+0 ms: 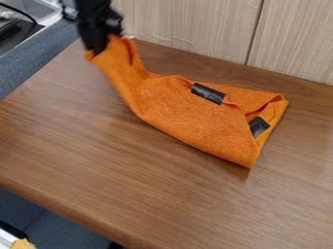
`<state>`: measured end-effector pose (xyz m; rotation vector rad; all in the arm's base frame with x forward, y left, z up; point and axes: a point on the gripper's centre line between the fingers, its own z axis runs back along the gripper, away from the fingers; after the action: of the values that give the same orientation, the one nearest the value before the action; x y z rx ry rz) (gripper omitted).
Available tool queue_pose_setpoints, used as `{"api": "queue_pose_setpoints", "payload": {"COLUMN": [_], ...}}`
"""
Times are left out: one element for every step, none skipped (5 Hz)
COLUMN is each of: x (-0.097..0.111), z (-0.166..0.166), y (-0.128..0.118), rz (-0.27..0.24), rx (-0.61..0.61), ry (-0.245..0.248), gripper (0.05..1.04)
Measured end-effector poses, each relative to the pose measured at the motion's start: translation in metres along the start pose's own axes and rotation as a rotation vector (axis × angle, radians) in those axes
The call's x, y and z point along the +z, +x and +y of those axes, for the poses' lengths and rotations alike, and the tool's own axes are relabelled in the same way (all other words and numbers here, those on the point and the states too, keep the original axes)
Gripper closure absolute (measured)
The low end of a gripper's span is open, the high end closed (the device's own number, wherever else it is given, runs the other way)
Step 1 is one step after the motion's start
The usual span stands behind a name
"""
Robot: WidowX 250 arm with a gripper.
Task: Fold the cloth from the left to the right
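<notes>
A black two-finger robot gripper (pixel 102 46) grips one end of an orange fabric cloth (pixel 189 113) at the upper left of the frame, lifting it above a brown wood-grain table (pixel 123 180). The rest lies folded across the centre and right, bearing two black rectangular patches (pixel 208 93), beside pale wood-grain panels (pixel 189 24) behind.

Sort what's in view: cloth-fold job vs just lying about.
Job:
- orange cloth with black patches
- end effector, holding cloth's raised end

Lying about:
- black cable, upper left
- grey tray or basin, same corner
- tan item, bottom-left
</notes>
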<state>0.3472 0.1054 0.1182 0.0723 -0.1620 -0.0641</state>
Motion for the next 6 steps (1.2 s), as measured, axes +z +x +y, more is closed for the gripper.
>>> {"api": "queue_pose_setpoints", "payload": {"x": [0.023, 0.033, 0.031, 0.009, -0.027, -0.049], "z": [-0.047, -0.096, -0.141, -0.177, -0.202, -0.204], "y": [0.014, 0.020, 0.010, -0.001, -0.011, -0.017], "rz": [-0.048, -0.087, -0.099, -0.088, -0.025, -0.004], "rx": [-0.135, -0.292, -0.428, -0.527, -0.605, -0.621], "ry": [-0.012, -0.034, -0.061, -0.074, -0.057, -0.049], "gripper": [1.024, 1.024, 1.024, 1.024, 1.024, 1.024]}}
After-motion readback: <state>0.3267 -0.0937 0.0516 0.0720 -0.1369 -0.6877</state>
